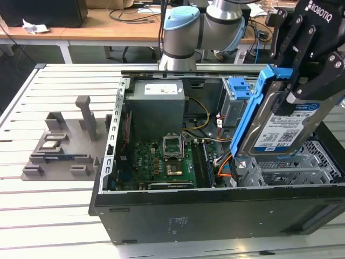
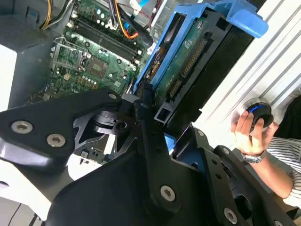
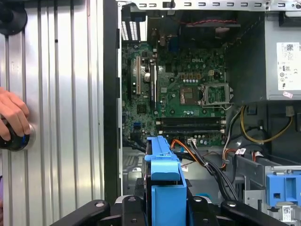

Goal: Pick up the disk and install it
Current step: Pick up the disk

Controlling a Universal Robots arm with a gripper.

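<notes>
Over the open computer case (image 1: 215, 216), toward the exterior view's right, the gripper (image 1: 304, 73) hangs with its black fingers (image 1: 291, 40) clamped on the disk (image 1: 280, 129). The disk stands tilted on edge, its blue carrier frame toward the exterior view's left and its labelled face toward the near side. It is just above the grey drive cage (image 1: 294, 167); whether they touch I cannot tell. The motherboard (image 1: 161, 162) lies bare inside the case. At the exterior view's left, a grey fixture (image 1: 59, 145) sits on the slatted table (image 1: 48, 216). In both wrist views a person's hand (image 3: 11, 115) rests on a round black knob (image 2: 259, 114).
</notes>
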